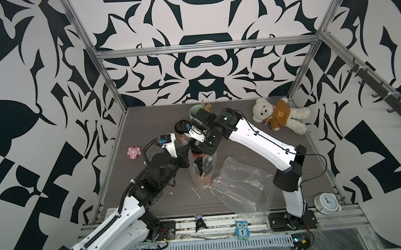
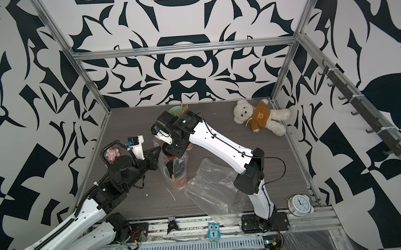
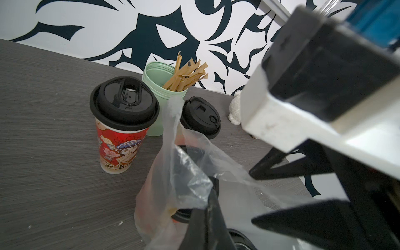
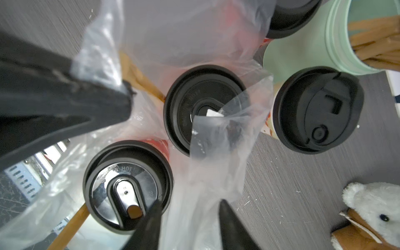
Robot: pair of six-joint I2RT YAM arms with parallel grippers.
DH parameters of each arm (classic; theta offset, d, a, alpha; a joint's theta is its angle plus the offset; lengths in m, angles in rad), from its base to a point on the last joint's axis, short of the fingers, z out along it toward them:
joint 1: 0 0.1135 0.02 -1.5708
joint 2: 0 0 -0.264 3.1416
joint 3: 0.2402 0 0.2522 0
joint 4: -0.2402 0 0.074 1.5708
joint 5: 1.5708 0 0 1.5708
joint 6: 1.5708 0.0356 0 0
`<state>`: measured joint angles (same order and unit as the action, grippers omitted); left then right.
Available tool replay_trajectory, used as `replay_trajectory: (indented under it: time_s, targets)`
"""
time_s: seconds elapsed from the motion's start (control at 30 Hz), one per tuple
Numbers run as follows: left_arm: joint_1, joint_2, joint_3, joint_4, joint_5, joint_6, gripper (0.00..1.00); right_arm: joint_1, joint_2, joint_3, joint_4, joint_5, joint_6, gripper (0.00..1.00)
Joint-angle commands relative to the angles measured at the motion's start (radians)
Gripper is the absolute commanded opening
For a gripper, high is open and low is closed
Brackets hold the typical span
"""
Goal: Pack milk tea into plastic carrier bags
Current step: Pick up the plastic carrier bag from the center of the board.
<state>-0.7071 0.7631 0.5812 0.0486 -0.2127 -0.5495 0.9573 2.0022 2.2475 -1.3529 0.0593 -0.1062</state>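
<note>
- Halfway: two tall black-lidded paper milk tea cups stand inside the upright clear plastic carrier bag. A red cartoon-print cup and a fourth lidded cup wait beside it on the grey table. A second clear bag lies flat.
- The left gripper pinches the bag's rim; the right gripper has its fingers apart, astride loose film.
- One lid reads "HOT"; the cup print is illegible.
</note>
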Motion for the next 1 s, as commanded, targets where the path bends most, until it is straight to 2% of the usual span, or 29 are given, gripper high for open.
replay_trajectory:
  time_s: [0.0, 0.17, 0.4, 0.67, 0.97]
  targets:
    - [0.000, -0.013, -0.011, 0.027, 0.002, 0.002, 0.00, 0.001, -0.011, 0.019, -0.003, 0.036, 0.002, 0.00]
    - [0.000, -0.008, 0.010, 0.037, 0.007, 0.010, 0.00, 0.001, -0.023, 0.058, 0.010, 0.018, 0.008, 0.00]
    - [0.001, 0.042, 0.164, -0.015, 0.037, 0.046, 0.00, 0.000, -0.085, 0.124, 0.045, -0.045, 0.034, 0.00]
    - [0.000, 0.107, 0.311, -0.023, 0.117, 0.044, 0.00, -0.025, -0.202, 0.114, 0.139, -0.143, 0.072, 0.00]
    - [0.000, 0.194, 0.437, 0.066, 0.184, 0.072, 0.00, -0.068, -0.369, 0.048, 0.287, -0.134, 0.077, 0.00]
